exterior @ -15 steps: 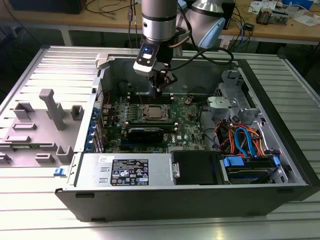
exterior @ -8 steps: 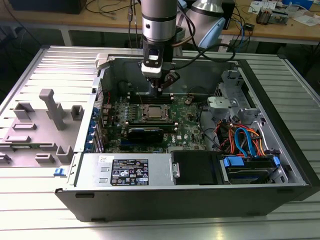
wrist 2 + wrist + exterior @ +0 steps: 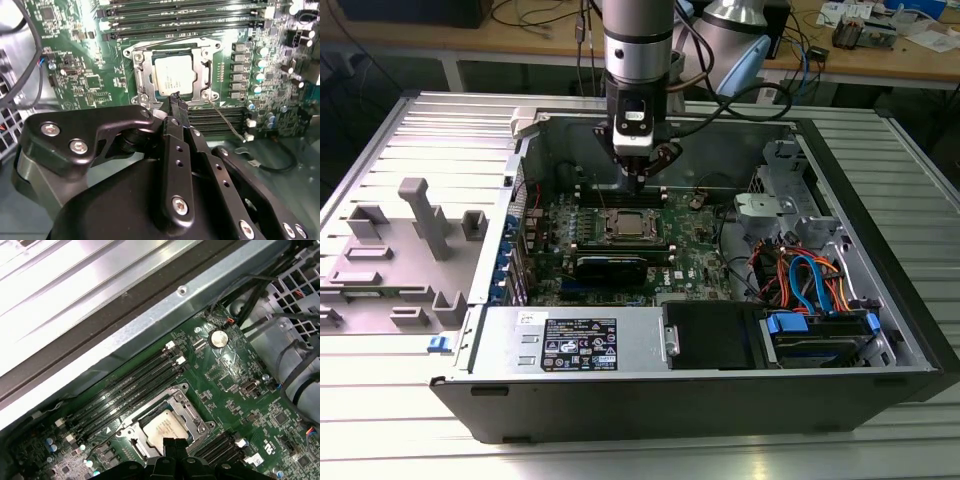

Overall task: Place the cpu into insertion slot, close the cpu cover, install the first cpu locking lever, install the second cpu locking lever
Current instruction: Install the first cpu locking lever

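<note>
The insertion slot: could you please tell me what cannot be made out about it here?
- Second wrist view: the gripper hides the insertion slot's near edge.
- First wrist view: the gripper covers part of the cpu.
- Exterior view: the cpu cover is too small to tell its state.

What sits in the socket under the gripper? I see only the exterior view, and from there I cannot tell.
Observer: In the second wrist view, a silver chip sits in the socket, with the metal frame flat around it.
Operator: And the gripper?
Observer: In the first wrist view, its tips are together, at the socket's edge beside the chip.
Operator: Is any lever loose?
Observer: In the second wrist view, one thin wire lever slants away from the socket's corner.
</note>
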Robot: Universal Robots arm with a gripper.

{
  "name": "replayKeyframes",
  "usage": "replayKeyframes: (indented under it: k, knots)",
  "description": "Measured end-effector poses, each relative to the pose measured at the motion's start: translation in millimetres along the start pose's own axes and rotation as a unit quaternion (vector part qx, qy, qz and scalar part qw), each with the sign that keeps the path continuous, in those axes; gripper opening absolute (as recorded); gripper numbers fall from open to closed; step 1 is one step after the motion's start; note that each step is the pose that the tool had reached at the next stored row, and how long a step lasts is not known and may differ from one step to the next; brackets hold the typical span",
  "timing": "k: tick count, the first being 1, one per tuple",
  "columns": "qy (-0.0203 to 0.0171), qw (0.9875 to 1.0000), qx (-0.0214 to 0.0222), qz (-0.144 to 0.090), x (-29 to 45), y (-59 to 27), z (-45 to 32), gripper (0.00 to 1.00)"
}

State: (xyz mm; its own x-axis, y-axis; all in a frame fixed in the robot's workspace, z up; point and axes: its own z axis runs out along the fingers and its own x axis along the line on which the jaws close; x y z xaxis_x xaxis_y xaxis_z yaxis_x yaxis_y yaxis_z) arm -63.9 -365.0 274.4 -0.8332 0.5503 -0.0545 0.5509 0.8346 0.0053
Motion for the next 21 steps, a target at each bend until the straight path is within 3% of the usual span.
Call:
replayKeyframes:
  k: [8, 12, 14, 21]
  knots:
    - [0.0003, 0.9985, -0.0030, -0.054, 0.0, 0.0, 0.0, 0.11]
    - [0.0005, 0.9957, -0.0051, -0.093, 0.0, 0.0, 0.0, 0.11]
    - [0.0005, 0.9950, -0.0055, -0.100, 0.0, 0.0, 0.0, 0.11]
    - [0.0005, 0.9946, -0.0057, -0.103, 0.0, 0.0, 0.0, 0.11]
